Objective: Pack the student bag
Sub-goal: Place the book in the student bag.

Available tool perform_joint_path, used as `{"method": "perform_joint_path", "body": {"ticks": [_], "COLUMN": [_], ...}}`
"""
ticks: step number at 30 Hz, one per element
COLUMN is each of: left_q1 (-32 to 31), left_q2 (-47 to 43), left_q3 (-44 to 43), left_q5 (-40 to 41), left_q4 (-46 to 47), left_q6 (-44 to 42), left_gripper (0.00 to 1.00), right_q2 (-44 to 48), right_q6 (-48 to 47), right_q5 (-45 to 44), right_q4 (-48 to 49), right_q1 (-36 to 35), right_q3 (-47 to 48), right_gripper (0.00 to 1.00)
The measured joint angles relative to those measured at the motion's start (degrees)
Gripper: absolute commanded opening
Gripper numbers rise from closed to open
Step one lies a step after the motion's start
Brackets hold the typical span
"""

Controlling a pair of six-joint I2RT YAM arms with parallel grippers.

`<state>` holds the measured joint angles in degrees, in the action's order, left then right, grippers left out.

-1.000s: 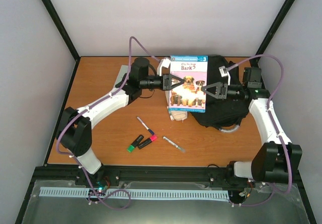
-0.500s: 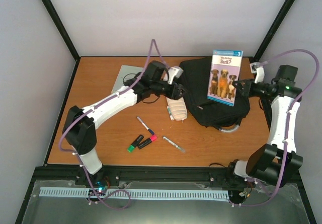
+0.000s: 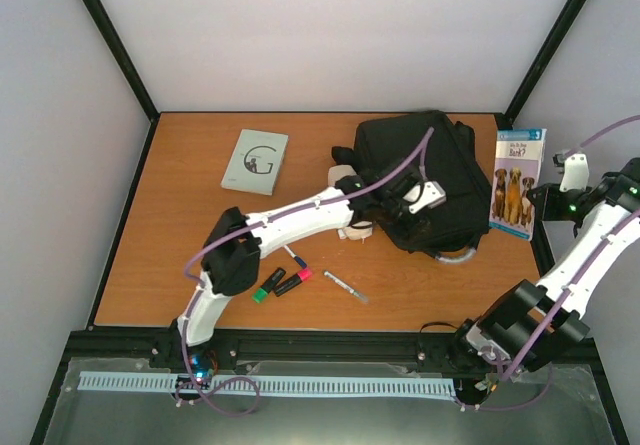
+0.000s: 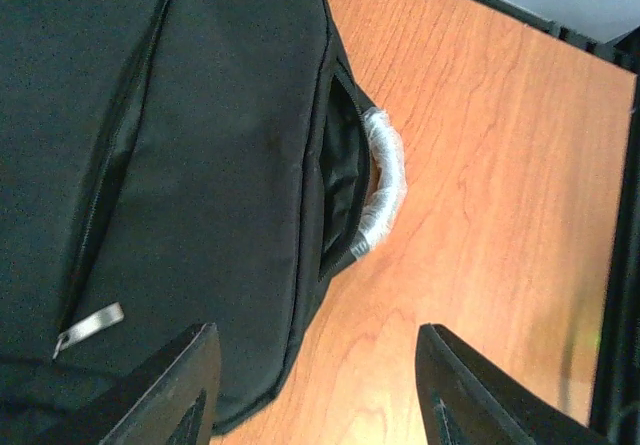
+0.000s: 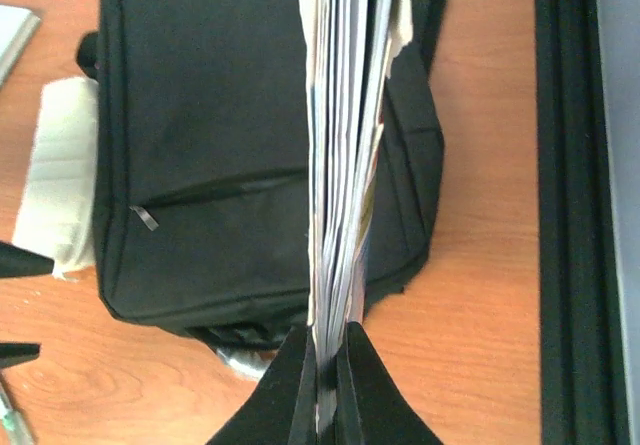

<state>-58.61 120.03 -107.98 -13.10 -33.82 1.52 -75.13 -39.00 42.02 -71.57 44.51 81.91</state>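
While the left gripper (image 4: 320, 390) hangs low over the near corner of the student bag (image 4: 200, 145), its fingers stand well apart with nothing between them. Under it: black woven fabric, matte, fine-grained, front zip drawn closed, metal zip pull (image 4: 90, 327) lying flat. A grey loop handle (image 4: 385, 190), wrapped and shiny, arcs off the bag's edge onto the table (image 3: 180, 235).

Right gripper (image 5: 325, 365) is pinched tight on the right side edge of a thin dog reader (image 5: 340, 145), held upright and edge-on, pages fanning a little at the top. From above it sits off the bag's right side, near the table edge, glossy cover with three dogs.

Bag lies flat right of centre on the table, front up. No opening shows in any view.

Progress, as I judge it: early. Nothing visibly inside. Left to pack: the reader, the cream ribbed pencil case (image 3: 355, 232) touching the bag's left edge, a green highlighter (image 3: 267, 284), a red highlighter (image 3: 294, 282), two slim pens (image 3: 345, 286), and a grey hardback (image 3: 255, 160) far left. Wood-grain laminate tabletop, smooth. A zip likely needs opening first.
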Motion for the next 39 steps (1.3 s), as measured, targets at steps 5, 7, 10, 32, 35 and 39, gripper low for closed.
{"method": "perform_joint_path", "body": {"ticks": [5, 7, 10, 32, 35, 39], "left_q1": [-2.12, -2.43, -2.91, -4.2, -4.24, -4.24], "left_q2": [8.15, 11.1, 14.97, 25.68, 25.64, 24.94], "left_q3": [-9.2, -12.63, -16.76, -23.67, -23.67, -23.52], "left_q5": [3.06, 3.82, 5.07, 15.34, 17.97, 21.4], "left_q4": [-3.1, -4.28, -5.77, -7.19, -6.62, -6.34], "left_q6": [-1.57, -2.01, -2.71, -6.36, -7.04, -8.46], "left_gripper": [0.6, 0.61, 0.59, 0.13, 0.02, 0.01], "right_q2": [2.64, 4.42, 5.55, 3.1, 2.43, 1.14], "right_q6": [-3.08, -3.43, -3.45, -3.17, -3.21, -3.82], "right_q5": [-3.67, -5.16, -6.45, -8.59, -8.7, -9.05], "right_q4": [-0.9, -1.11, -1.16, -4.33, -4.79, -6.91], "right_q1": [1.6, 1.6, 1.6, 1.77, 1.77, 1.79], "right_q3": [-1.99, -2.73, -2.73, -1.64, -1.29, -0.15], "right_gripper": [0.03, 0.03, 0.03, 0.03, 0.03, 0.03]}}
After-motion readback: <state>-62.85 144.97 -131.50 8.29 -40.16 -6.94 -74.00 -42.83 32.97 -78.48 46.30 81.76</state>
